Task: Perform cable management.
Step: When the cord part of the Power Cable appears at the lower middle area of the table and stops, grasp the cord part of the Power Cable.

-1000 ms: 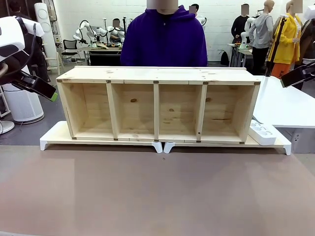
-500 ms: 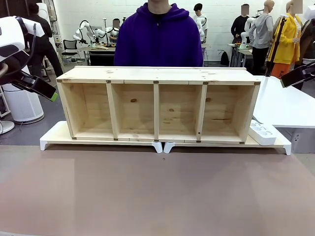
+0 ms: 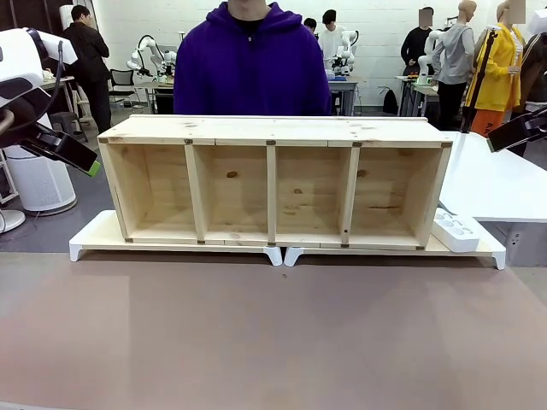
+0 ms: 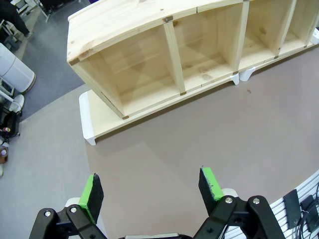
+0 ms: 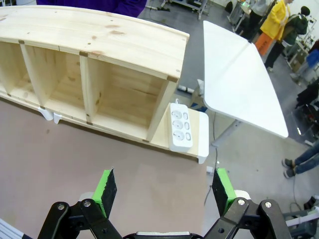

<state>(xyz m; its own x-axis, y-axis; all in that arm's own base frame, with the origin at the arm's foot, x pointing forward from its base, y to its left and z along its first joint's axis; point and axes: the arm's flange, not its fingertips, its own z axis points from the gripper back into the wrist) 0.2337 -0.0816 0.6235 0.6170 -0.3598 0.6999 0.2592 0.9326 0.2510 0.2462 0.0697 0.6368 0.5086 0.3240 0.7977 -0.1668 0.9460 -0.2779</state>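
**On the table: one four-bay shelf, every bay empty**

Across the brown table (image 3: 273, 342), toward 12 o'clock in the front view, one wooden shelf (image 3: 273, 128) lies on its long side with its open face turned to the robot. Three upright dividers split it into four compartments, and all four are empty, showing only bare board. The shelf rests on two low white stands, one (image 3: 94, 239) under its 9 o'clock half and one (image 3: 483, 249) under its 3 o'clock half; their inner feet nearly meet below the middle divider.

One white power strip (image 5: 180, 124) lies on the 3 o'clock stand, just beside the shelf's end wall. It shows three round sockets, and nothing is plugged into them.

One person in a purple hoodie (image 3: 252, 68) stands behind the shelf at 12 o'clock. A white side table (image 3: 496, 179) sits at 3 o'clock.

The left pincer (image 4: 152, 184) hangs above the table's 9 o'clock edge, its two green pads spread wide apart and nothing between them. The right pincer (image 5: 163, 185) hangs above the 3 o'clock side, its two pads also wide apart and holding nothing.

Where the cable lies I cannot tell.
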